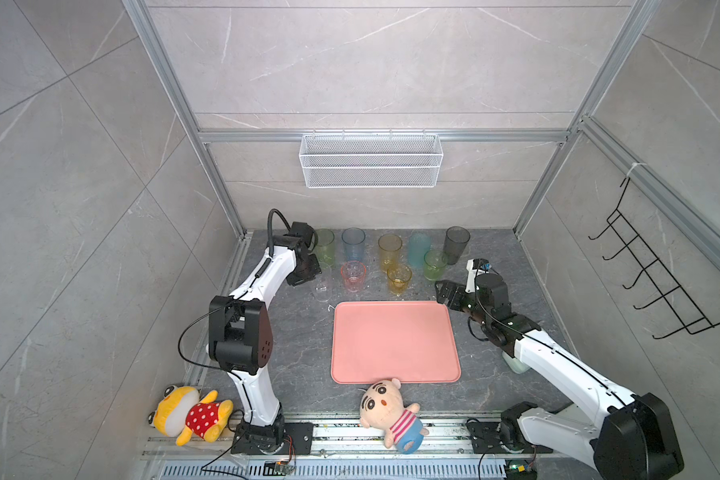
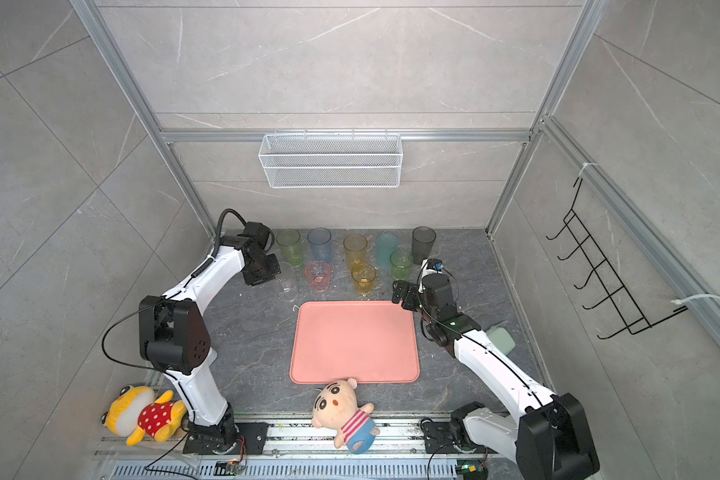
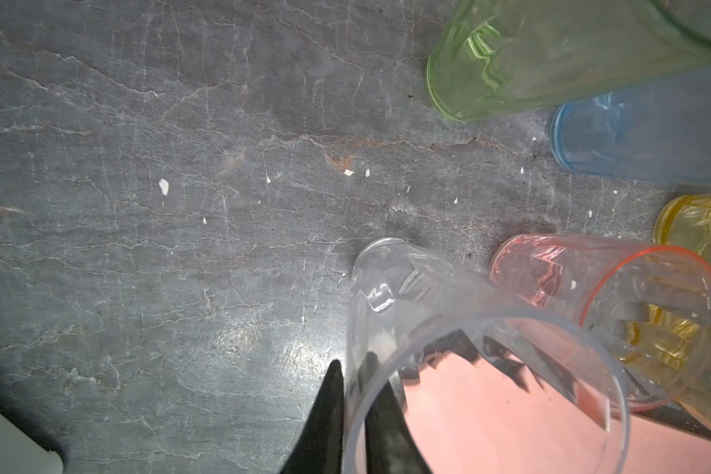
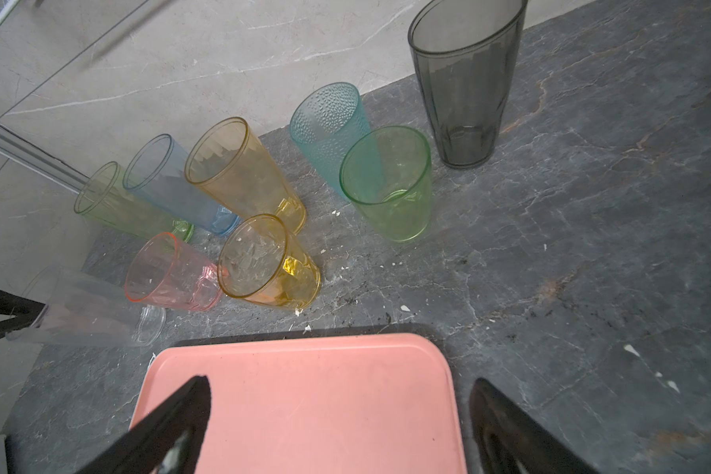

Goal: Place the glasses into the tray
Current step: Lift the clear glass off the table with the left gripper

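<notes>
- left claw [image 3: 354,363]: pinching the clear glass [image 3: 419,303] by its wall, one finger inside, one outside.
- clear glass: on bench [image 1: 292,332], left end of front row, just beside pink glass [image 1: 353,276].
- other glasses [image 1: 389,249]: two rows behind tray [image 1: 395,345]; tray mid-bench.
- right claw [image 4: 339,383]: spread, above tray's far right corner.
- yellow doll [image 1: 192,413]: near left arm base.
- striped doll [image 1: 387,411]: at tray's near rim.
- wire basket [image 1: 371,160]: back wall.
- hook rack [image 1: 657,260]: right wall.

9 glasses [image 1: 389,249] in 2 rows behind tray [image 1: 395,340]; centre doll [image 1: 385,409] at tray's front rim; left doll [image 1: 188,415] at front-left corner.
</notes>
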